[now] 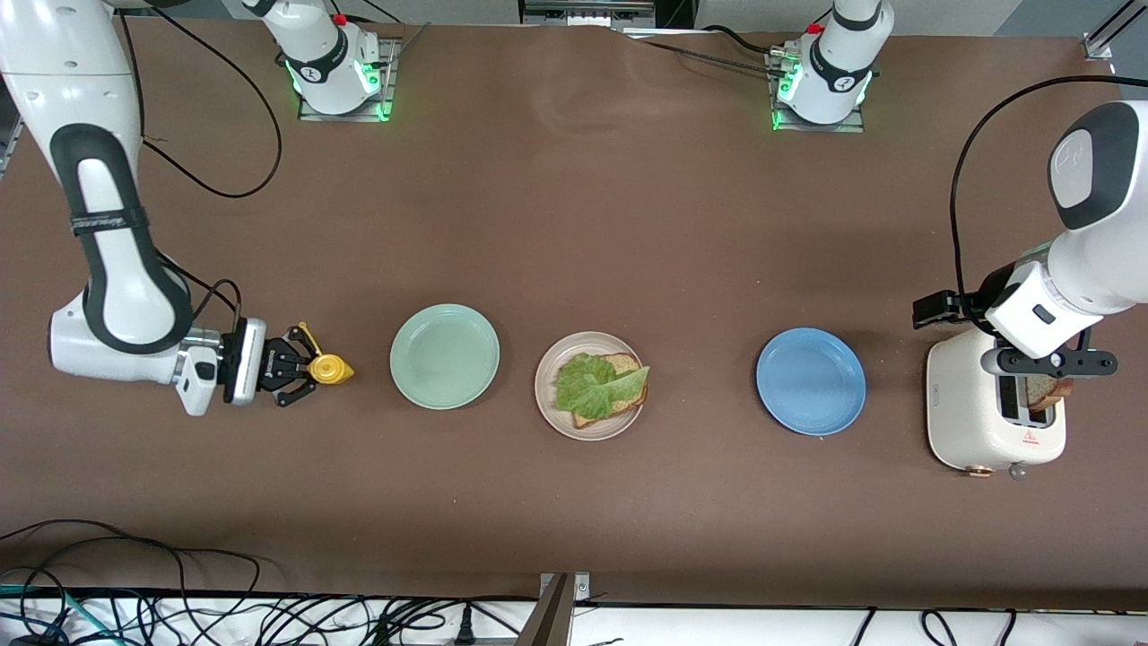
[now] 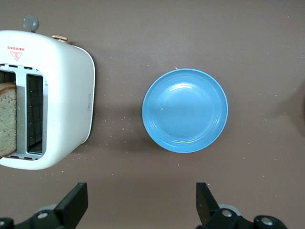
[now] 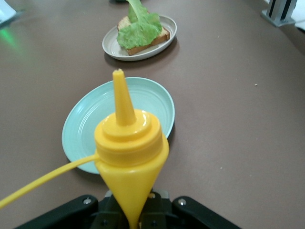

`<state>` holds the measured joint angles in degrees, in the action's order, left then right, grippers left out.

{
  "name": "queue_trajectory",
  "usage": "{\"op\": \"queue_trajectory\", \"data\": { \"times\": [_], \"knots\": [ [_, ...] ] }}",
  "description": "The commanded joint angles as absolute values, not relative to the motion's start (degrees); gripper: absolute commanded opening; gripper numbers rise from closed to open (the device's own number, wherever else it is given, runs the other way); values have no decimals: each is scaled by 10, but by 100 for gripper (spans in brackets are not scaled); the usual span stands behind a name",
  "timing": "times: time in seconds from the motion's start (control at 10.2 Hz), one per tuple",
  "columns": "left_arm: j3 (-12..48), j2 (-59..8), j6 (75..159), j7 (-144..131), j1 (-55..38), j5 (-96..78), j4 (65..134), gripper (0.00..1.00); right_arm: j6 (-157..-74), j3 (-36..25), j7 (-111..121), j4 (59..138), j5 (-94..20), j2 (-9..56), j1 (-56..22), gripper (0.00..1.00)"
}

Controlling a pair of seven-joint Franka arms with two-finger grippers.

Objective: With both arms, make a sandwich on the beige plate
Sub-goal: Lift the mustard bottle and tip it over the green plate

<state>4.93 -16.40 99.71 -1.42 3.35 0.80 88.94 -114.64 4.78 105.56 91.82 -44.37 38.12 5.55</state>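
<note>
1. Two end effectors share this job. The right end effector (image 1: pixel 300 368) is closed around a yellow squeeze bottle (image 1: pixel 329 368) near the worktop edge at the right arm's end, the nozzle pointing toward the mint-green plate (image 1: pixel 445 356) just beside it.
2. The left end effector (image 2: pixel 140 205) hangs with its fingers spread wide and holding nothing, over the white toaster (image 1: pixel 991 413) at the left arm's end of the worktop. One bread slice (image 1: pixel 1045 390) stands in a slot.
3. The beige plate (image 1: pixel 556 408) sits mid-worktop between the mint-green plate and the blue plate (image 1: pixel 811 381). On it lies the half-built sandwich (image 1: pixel 601 388): one slice with a lettuce leaf (image 1: pixel 592 384) on top and no upper slice yet.
4. The step in hand looks like picking up the sauce. Confirm the bottle is firmly seated before lifting, since its tapered body could slip in the grip.
5. Carry it over the mint-green plate without squeezing harder, so that nothing drips there.
6. Tip the nozzle only once it is above the lettuce.
7. The left arm should wait until the sauce is on, then descend straight onto the slice in the toaster, clear of the slot walls.
</note>
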Motion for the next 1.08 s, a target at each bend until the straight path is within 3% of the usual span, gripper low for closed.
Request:
{"op": "queue_trajectory", "data": {
  "times": [0.0, 0.69, 0.98],
  "knots": [
    [54, -161, 991, -2, 40, 1, 891, 100, -1169, 47, 903, 869, -328, 379, 1, 0],
    [54, -162, 991, -4, 40, 1, 891, 100, -1183, 40, 547, 805, 43, 376, -193, 0],
    [54, -162, 991, -4, 40, 0, 891, 100, -1098, 28, 426, 746, 195, 389, -283, 0]
  ]
}}
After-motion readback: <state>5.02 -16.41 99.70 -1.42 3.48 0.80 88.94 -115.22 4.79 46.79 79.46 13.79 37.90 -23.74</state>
